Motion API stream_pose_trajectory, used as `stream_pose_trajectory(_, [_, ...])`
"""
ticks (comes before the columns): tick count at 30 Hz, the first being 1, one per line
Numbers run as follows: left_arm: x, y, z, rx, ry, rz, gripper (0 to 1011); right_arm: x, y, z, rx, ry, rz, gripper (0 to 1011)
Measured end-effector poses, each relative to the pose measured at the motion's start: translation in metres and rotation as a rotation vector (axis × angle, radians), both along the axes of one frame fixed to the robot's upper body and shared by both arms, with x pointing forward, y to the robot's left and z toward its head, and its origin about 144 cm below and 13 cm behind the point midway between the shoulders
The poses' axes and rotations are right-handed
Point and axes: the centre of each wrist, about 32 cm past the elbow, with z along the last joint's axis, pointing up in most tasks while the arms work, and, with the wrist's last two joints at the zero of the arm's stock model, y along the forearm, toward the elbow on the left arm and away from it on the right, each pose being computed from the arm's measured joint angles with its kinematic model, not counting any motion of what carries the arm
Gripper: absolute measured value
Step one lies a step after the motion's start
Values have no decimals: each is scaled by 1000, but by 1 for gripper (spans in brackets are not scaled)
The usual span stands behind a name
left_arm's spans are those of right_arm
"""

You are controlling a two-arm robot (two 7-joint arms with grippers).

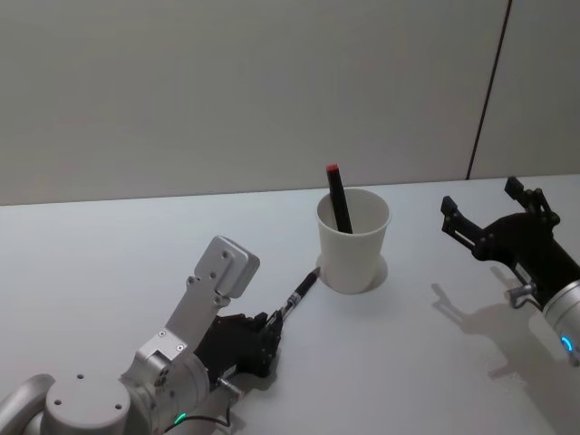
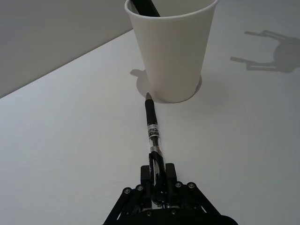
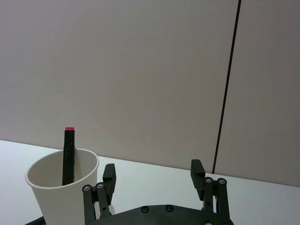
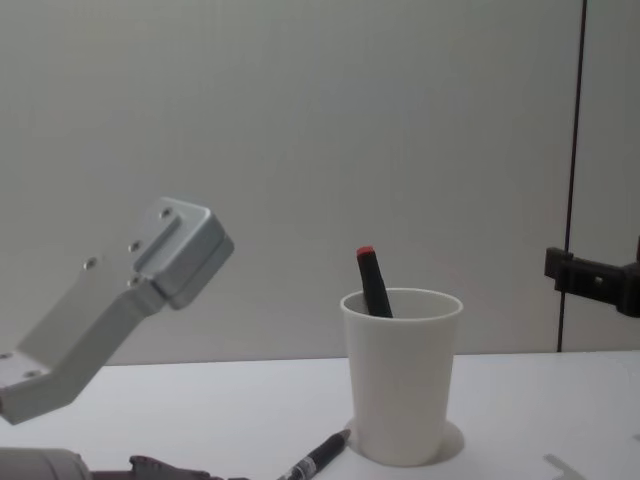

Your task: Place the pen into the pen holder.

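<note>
The pen (image 1: 297, 294) (image 2: 152, 126) (image 4: 318, 460) is black and slim. It lies low over the white table, and its tip points at the foot of the pen holder. My left gripper (image 1: 272, 319) (image 2: 158, 165) is shut on the pen's rear end, just in front and left of the holder. The pen holder (image 1: 353, 240) (image 2: 171, 51) (image 3: 61, 187) (image 4: 400, 375) is a white paper cup standing upright. A black marker with a red cap (image 1: 338, 195) (image 3: 69, 154) (image 4: 374, 280) leans inside it. My right gripper (image 1: 485, 199) (image 3: 153, 172) hovers open to the right of the cup, holding nothing.
The white table (image 1: 109, 263) runs back to a plain grey wall. A dark vertical seam (image 1: 489, 91) marks the wall at the right. My left arm's grey link (image 4: 130, 290) rises at the left in the chest view.
</note>
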Motion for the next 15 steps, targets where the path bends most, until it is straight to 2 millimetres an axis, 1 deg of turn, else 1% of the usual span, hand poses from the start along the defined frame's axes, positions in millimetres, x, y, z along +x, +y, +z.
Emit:
stream_pose_trajectory(7, [1,3,1,8,-29,8,190,0,0,0,0,0,0,1002])
stream_pose_trajectory(15, [2,8,6,18,-119,42,190,0,0,0,0,0,0,1002])
